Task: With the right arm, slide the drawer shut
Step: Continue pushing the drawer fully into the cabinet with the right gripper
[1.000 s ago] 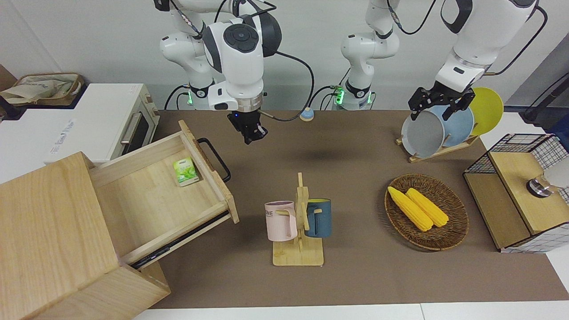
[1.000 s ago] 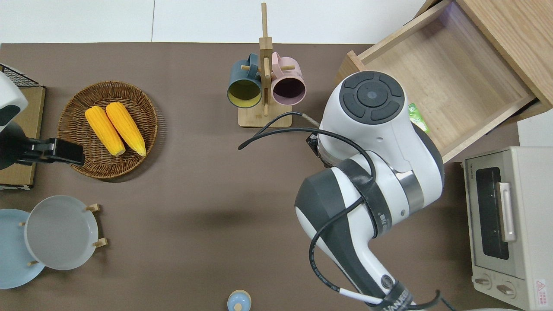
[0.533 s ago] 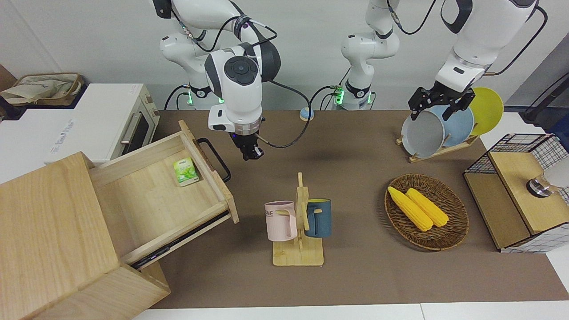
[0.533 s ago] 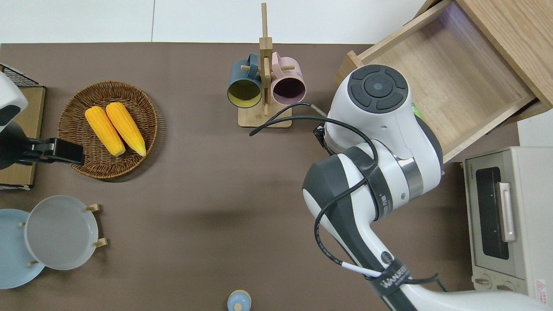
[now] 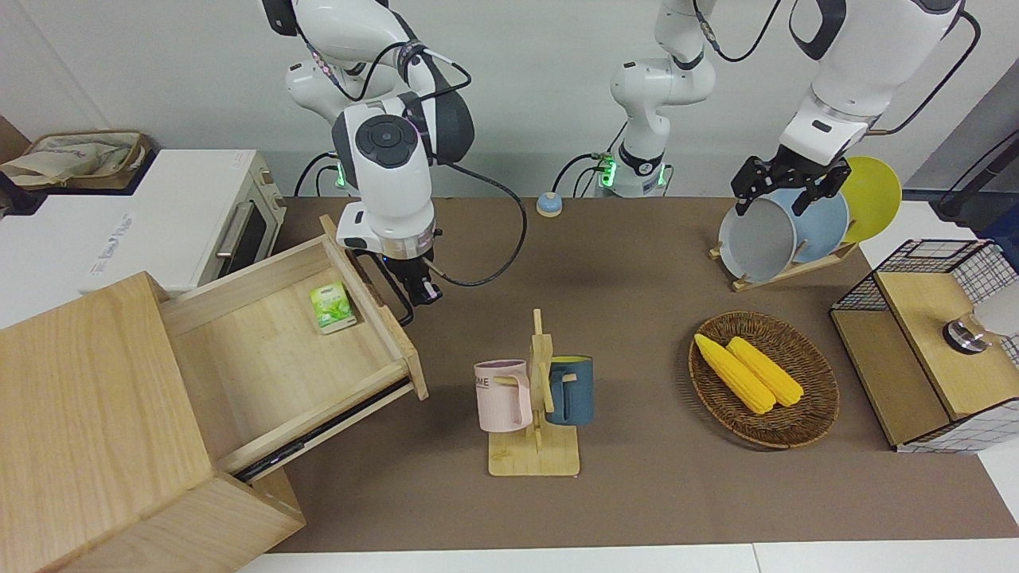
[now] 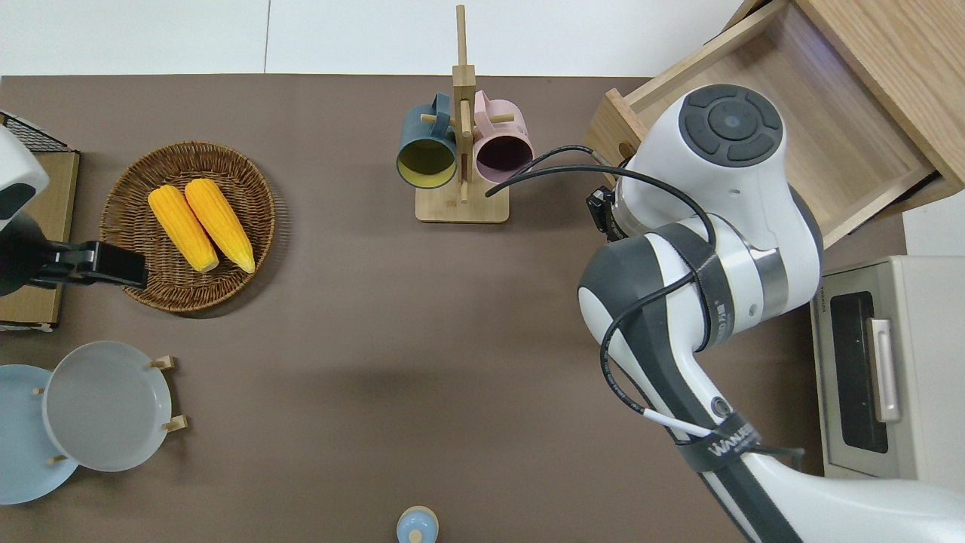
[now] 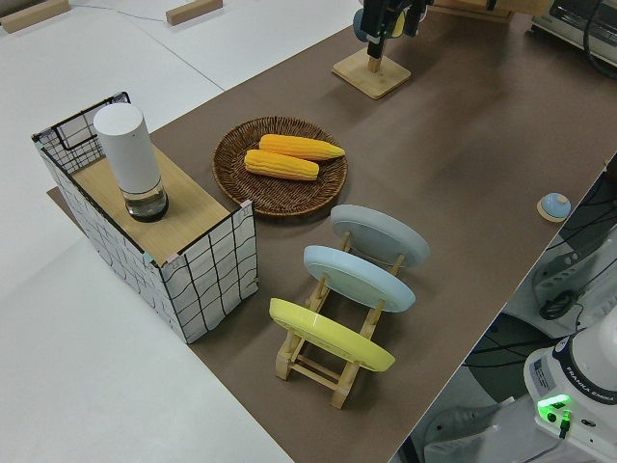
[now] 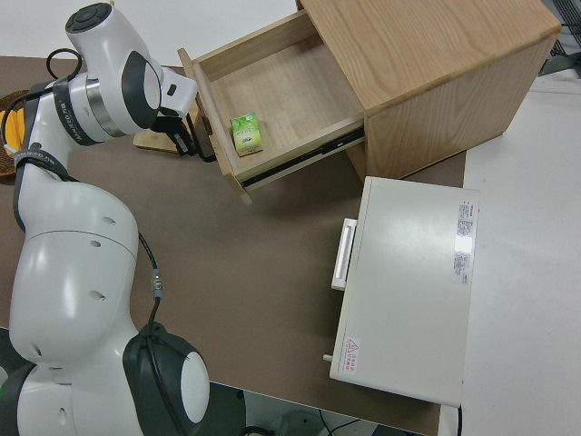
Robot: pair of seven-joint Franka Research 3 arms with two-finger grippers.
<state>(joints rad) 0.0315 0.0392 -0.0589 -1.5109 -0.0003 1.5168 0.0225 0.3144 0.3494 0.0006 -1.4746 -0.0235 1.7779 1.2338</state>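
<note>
The light-wood drawer (image 5: 271, 358) stands pulled out of the big wooden cabinet (image 5: 87, 414) at the right arm's end of the table; it also shows in the overhead view (image 6: 829, 128) and the right side view (image 8: 290, 91). A small green box (image 5: 333, 307) lies inside it. The flat front panel (image 5: 378, 318) carries a black bar handle (image 5: 404, 313). My right gripper (image 5: 423, 293) is low, shut and empty, right beside the handle on the panel's outer side; it also shows in the right side view (image 8: 186, 141). The left arm is parked, its gripper (image 5: 784, 191) open.
A wooden mug rack (image 5: 535, 446) with a pink and a blue mug stands mid-table, close to the drawer's front. A wicker basket (image 5: 763, 378) holds two corn cobs. A plate rack (image 5: 788, 231), a wire-mesh box (image 5: 931, 350) and a toaster oven (image 5: 199, 223) are also here.
My right gripper has come down and moved toward the drawer's front, from over the bare mat to right beside the handle. The drawer has not moved.
</note>
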